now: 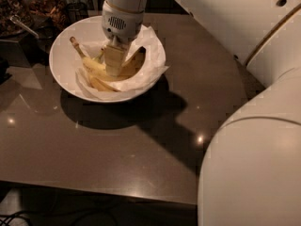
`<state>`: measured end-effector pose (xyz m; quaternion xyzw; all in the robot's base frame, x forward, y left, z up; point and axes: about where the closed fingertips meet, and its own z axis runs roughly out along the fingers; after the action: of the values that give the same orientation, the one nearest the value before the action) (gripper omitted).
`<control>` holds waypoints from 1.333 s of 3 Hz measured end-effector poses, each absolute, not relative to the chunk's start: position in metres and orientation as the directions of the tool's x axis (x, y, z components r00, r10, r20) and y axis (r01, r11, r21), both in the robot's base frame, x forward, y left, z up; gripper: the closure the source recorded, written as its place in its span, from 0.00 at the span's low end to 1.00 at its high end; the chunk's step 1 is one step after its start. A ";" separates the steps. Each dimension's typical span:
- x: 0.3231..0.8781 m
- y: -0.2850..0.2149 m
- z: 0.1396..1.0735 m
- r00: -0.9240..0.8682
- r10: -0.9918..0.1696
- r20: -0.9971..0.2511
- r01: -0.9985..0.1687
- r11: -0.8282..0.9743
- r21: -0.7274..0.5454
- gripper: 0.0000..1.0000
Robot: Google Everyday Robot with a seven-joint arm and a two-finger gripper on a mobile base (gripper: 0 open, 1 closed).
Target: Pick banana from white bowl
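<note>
Yellow and curved, the banana [88,62] is above the crumpled white paper in the bowl [59,67]. Its brown, dried stem points up and left toward the bowl's rim. Its body sweeps down under the gripper [114,66], and what looks like its far end comes out on the right with a dark tip. The skin there is a duller, browner yellow. That makes 2 fruits in the bowl: the other banana [100,84] lies beneath it, on the paper.

The gripper hangs straight down from the arm [225,13] over the middle of the bowl, right at the banana. Whether it is gripping the banana or merely resting against it cannot be told from this view.

The bowl stands on a glossy brown table [117,149] and casts a dark shadow to the right. Dark containers [44,6] stand behind it at the far left.
</note>
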<state>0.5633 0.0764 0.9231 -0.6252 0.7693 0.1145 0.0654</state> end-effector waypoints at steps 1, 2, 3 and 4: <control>0.548 0.082 0.940 -0.143 -0.947 -0.286 -0.988 0.120 0.097 1.00; 0.528 0.077 0.953 -0.089 -0.938 -0.334 -0.993 0.058 0.101 1.00; 0.505 0.063 0.964 -0.070 -0.930 -0.362 -0.995 0.036 0.098 1.00; 0.482 0.044 0.971 -0.073 -0.922 -0.381 -0.995 0.040 0.093 1.00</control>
<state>0.4821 0.0442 0.9714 -0.6721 0.7129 0.1677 0.1091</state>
